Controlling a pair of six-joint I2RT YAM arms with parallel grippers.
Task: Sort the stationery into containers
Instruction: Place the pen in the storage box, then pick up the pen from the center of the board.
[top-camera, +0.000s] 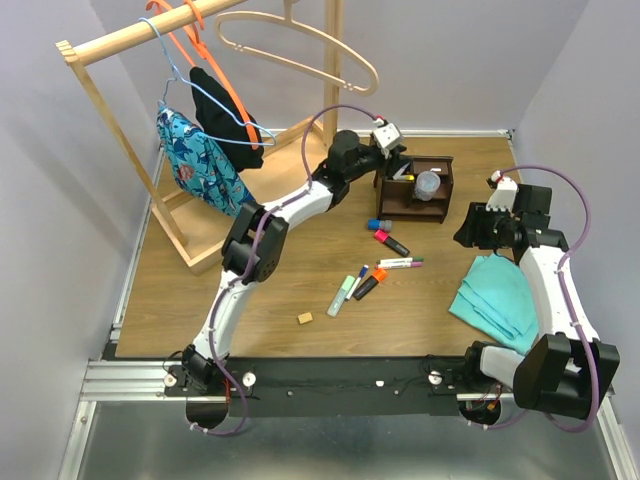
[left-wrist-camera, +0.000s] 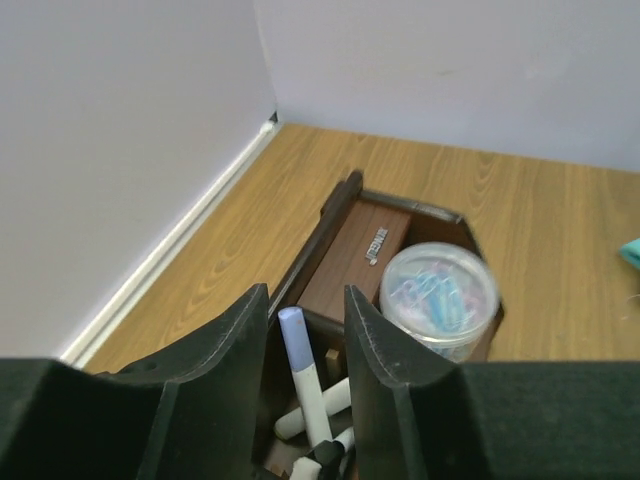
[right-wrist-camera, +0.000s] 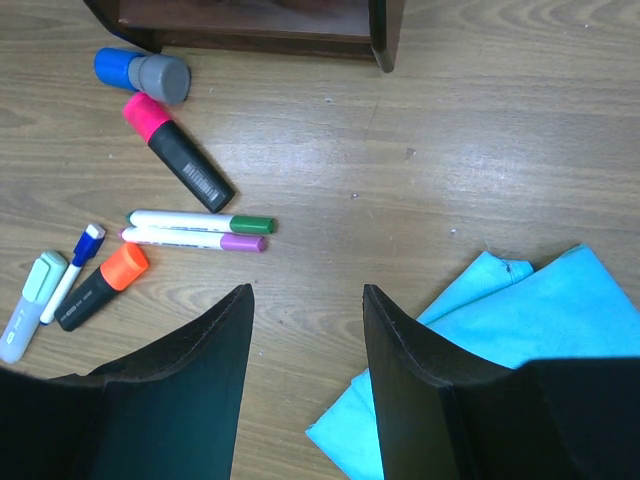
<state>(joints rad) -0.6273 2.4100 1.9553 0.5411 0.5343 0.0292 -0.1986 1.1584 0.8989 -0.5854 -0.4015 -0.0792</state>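
Open gap between organizer (top-camera: 412, 212) and cloth (top-camera: 497, 295); rack (top-camera: 110, 40) blocks far-left corner (garments (top-camera: 203, 165) hanging).

Left arm (top-camera: 300, 205) and right arm (top-camera: 548, 285) are the same build; white shells, chunky black joints; a purple cable (top-camera: 343, 108) loops off each; small white camera box (top-camera: 386, 133) at the wrist; left gripper (left-wrist-camera: 303, 295) and right gripper (right-wrist-camera: 307, 292) have matte black wedge fingers (right-wrist-camera: 190, 390)
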